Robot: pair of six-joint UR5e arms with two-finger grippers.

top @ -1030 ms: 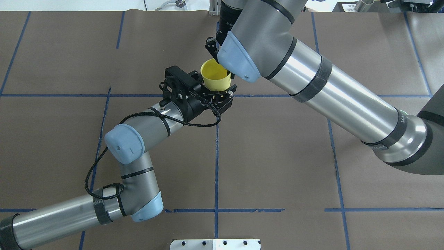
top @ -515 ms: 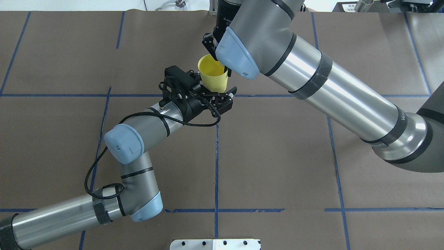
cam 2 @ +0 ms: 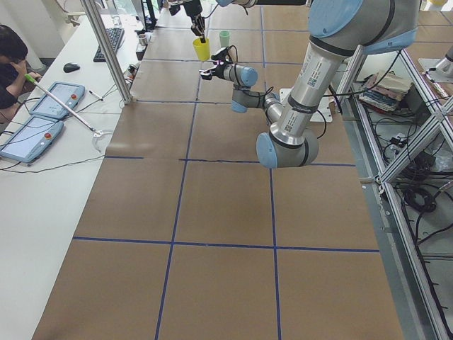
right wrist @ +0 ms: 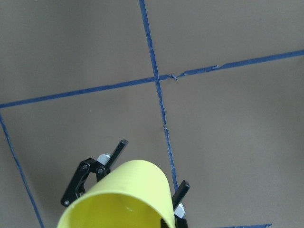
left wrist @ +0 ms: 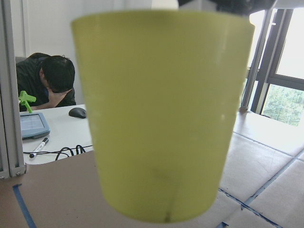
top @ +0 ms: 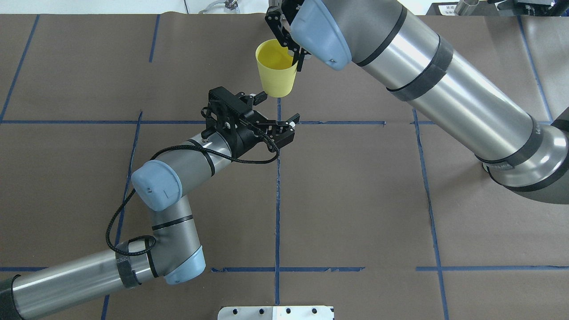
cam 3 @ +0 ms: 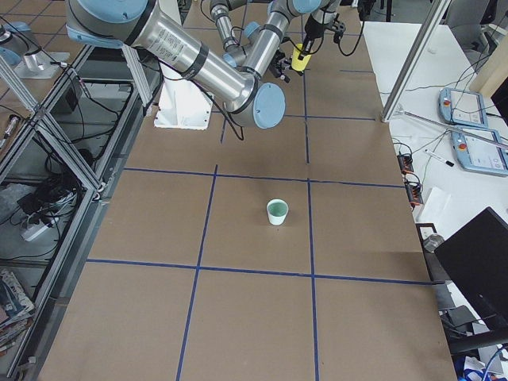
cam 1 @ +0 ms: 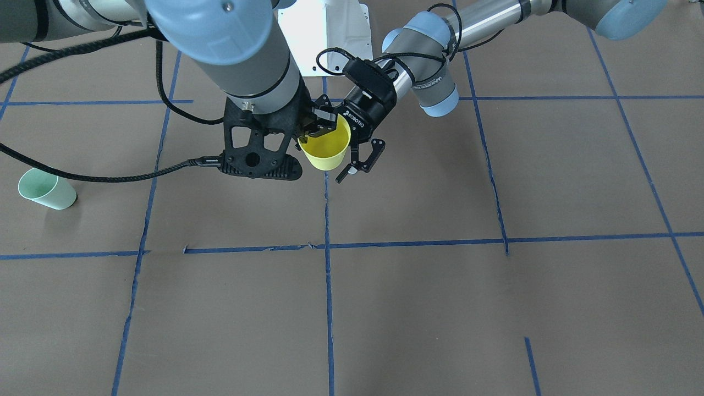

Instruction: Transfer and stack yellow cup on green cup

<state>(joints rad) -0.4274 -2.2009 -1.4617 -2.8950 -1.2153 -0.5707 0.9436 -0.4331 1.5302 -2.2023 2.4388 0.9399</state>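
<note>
The yellow cup point(top: 276, 69) hangs upright in the air at the far middle of the table. My right gripper point(top: 293, 54) is shut on its rim, one finger inside. The cup also shows in the front view point(cam 1: 325, 148) and fills the left wrist view point(left wrist: 161, 114). My left gripper point(top: 276, 107) is open and empty just below and on the near side of the cup, apart from it. Its fingers point(right wrist: 116, 152) show under the cup point(right wrist: 123, 199) in the right wrist view. The green cup point(cam 1: 47, 190) stands upright on the table far off on my right side point(cam 3: 277, 212).
Brown paper with a blue tape grid point(top: 278, 191) covers the table. A white mounting plate point(top: 275, 312) lies at the near edge. An operator point(cam 2: 14, 57) sits at a side table with tablets point(cam 2: 53, 99) beyond the far edge.
My right gripper has carried the yellow cup up and away from between the left gripper's fingers. The left gripper stays open and has drawn back slightly.
</note>
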